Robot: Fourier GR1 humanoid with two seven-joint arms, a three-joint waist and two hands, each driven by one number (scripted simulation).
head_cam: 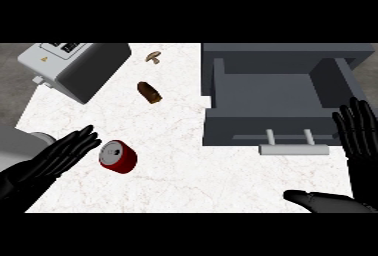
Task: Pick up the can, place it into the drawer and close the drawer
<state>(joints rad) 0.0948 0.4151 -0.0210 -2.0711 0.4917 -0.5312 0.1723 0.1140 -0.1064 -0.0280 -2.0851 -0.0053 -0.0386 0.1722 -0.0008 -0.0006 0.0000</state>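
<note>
Right, your left hand [63, 155] hovered just beside the can [118, 156], fingers [81, 140] straight, holding nothing. The can sat on the surface [184, 165], left of the open drawer [269, 100]. You needed to wrap its side squarely. Your right hand [358, 135] rested open beside the drawer.

A red can [119, 157] with a silver top sits on the white marbled worktop [192, 175], toward its left side. The left hand [65, 154] lies just beside the can on its left, fingers straight and pointing up and to the right. At the right, a dark grey drawer [269, 131] stands pulled open, its pale handle [293, 148] facing the near edge. The right hand [362, 145] is beside the drawer's right wall, fingers straight, thumb spread. A grey box [74, 67], a brown lump [150, 92] and a mushroom [154, 56] lie farther back.
</note>
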